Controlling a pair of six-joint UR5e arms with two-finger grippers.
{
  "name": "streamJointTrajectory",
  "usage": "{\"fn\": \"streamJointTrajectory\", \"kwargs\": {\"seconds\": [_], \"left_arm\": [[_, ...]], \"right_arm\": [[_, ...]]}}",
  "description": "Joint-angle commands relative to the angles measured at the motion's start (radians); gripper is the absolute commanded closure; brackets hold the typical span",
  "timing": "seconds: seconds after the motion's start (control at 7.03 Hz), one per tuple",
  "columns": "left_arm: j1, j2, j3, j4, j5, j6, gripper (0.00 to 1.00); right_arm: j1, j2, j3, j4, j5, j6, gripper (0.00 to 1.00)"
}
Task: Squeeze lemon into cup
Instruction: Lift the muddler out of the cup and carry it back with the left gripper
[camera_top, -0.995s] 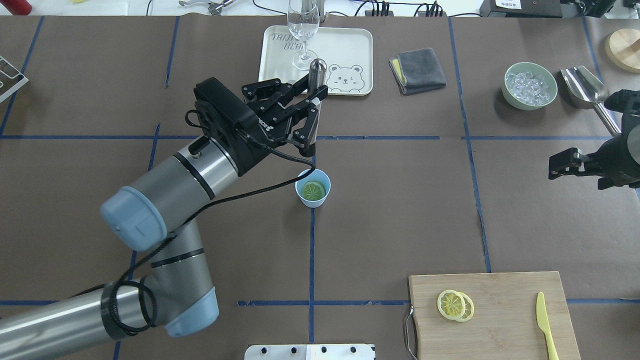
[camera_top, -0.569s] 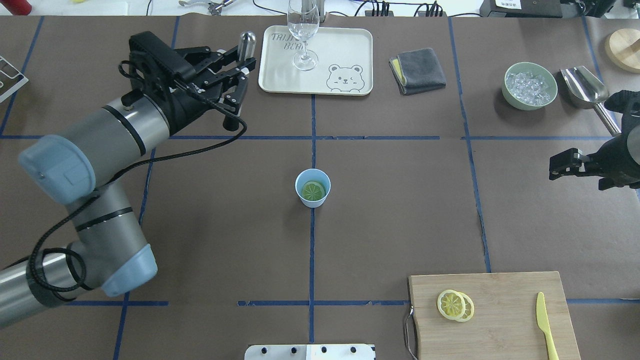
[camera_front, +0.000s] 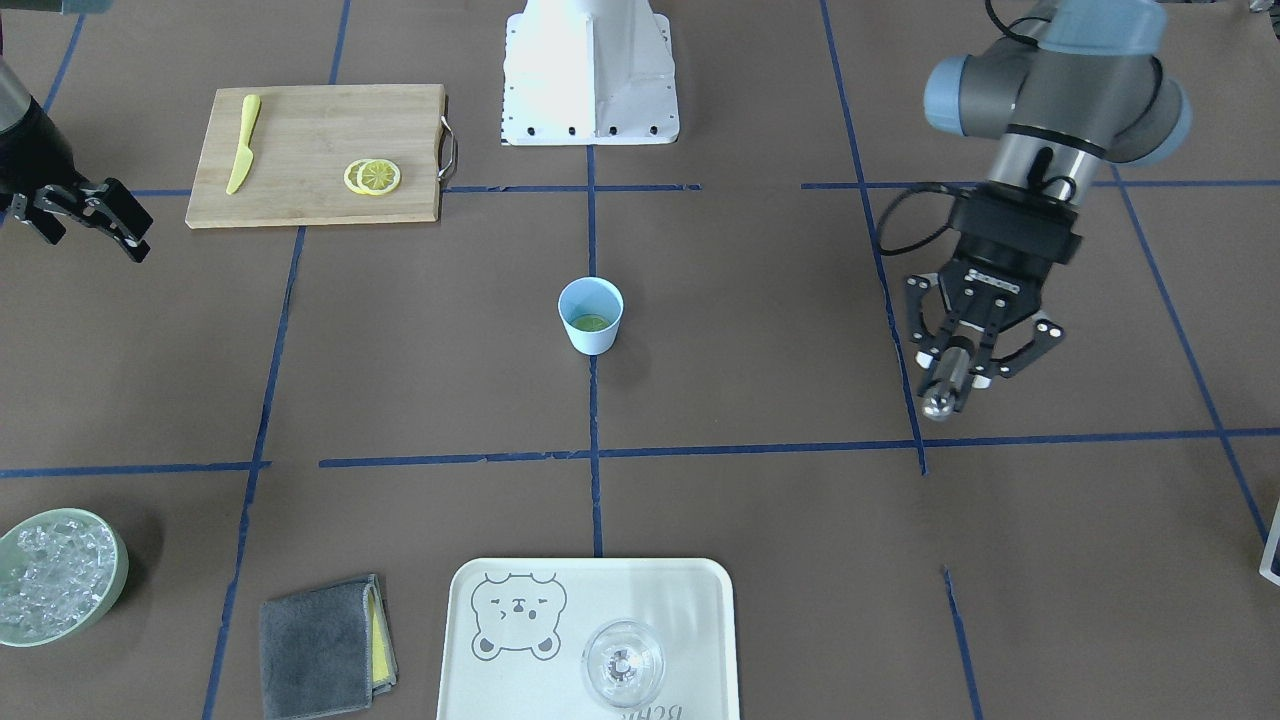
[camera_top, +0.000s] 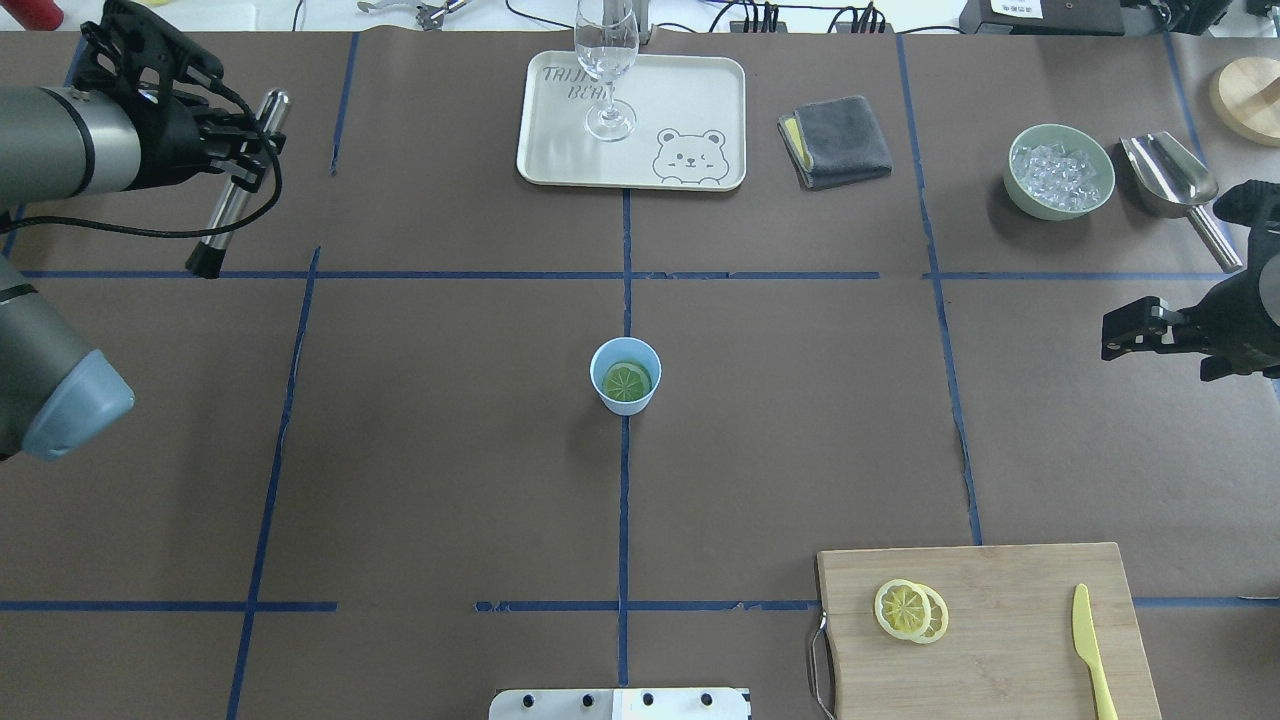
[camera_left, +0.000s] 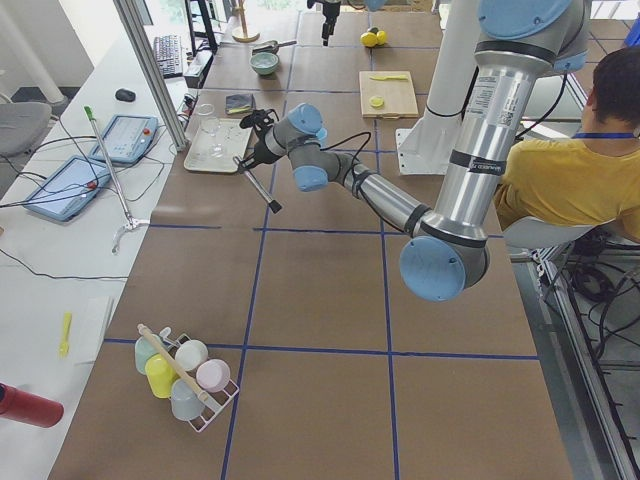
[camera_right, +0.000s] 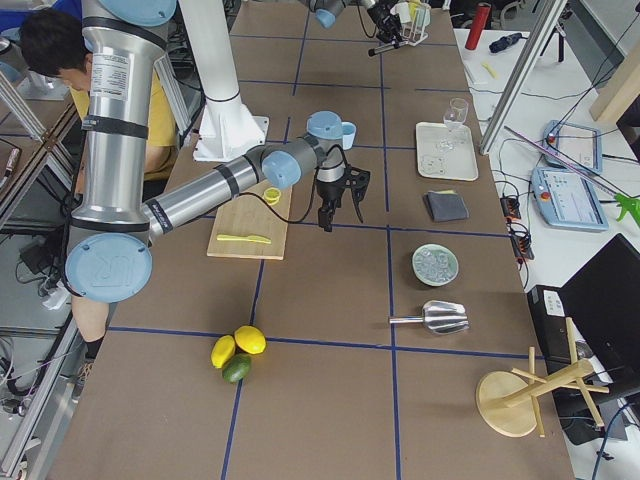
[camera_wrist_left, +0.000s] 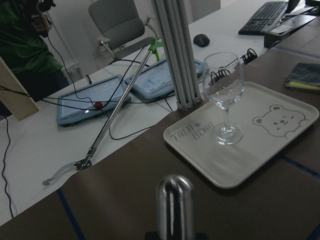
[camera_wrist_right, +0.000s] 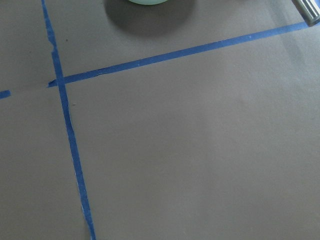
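Note:
The light-blue cup stands at the table's middle with one lemon slice lying flat inside; both also show in the front view, the cup and the slice. My left gripper is far to the cup's left at the back, shut on a silver muddler with a black tip, held tilted above the table. The muddler's rounded top shows in the left wrist view. My right gripper is open and empty at the table's right edge.
Two more lemon slices and a yellow knife lie on the wooden board at front right. A cream tray with a clear glass, a grey cloth, an ice bowl and a metal scoop line the back.
My left arm has swung from above the cup far to the left, carrying the muddler. The cup, the slice in it and the right arm have not moved.

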Motion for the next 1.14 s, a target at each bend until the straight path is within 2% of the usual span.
{"fn": "streamJointTrajectory", "kwargs": {"seconds": [0.0, 0.14, 0.28, 0.43, 0.57, 0.71, 0.85, 1.0], "left_arm": [[-0.112, 0.012, -0.001, 0.213, -0.342, -0.231, 1.00], [-0.142, 0.046, -0.001, 0.220, -0.467, -0.233, 1.00], [-0.141, 0.093, -0.006, 0.221, -0.472, -0.255, 1.00], [-0.134, 0.188, 0.000, 0.192, -0.469, -0.251, 1.00], [-0.129, 0.184, 0.041, 0.178, -0.470, -0.284, 1.00], [-0.129, 0.157, 0.104, 0.167, -0.467, -0.418, 1.00], [-0.126, 0.137, 0.123, 0.150, -0.367, -0.517, 1.00], [-0.074, 0.135, 0.134, 0.147, -0.284, -0.513, 1.00]], "right_arm": [[0.001, -0.003, -0.001, 0.000, 0.000, -0.003, 0.00], [0.003, -0.006, -0.008, -0.002, 0.000, -0.023, 0.00], [0.019, -0.007, -0.024, -0.002, 0.004, -0.068, 0.00], [0.026, -0.007, -0.037, -0.002, 0.003, -0.083, 0.00], [0.029, -0.007, -0.043, -0.002, 0.004, -0.090, 0.00], [0.033, -0.022, -0.047, -0.002, 0.004, -0.095, 0.00], [0.033, -0.026, -0.047, -0.002, 0.004, -0.095, 0.00], [0.033, -0.026, -0.047, 0.000, 0.004, -0.095, 0.00]]}}
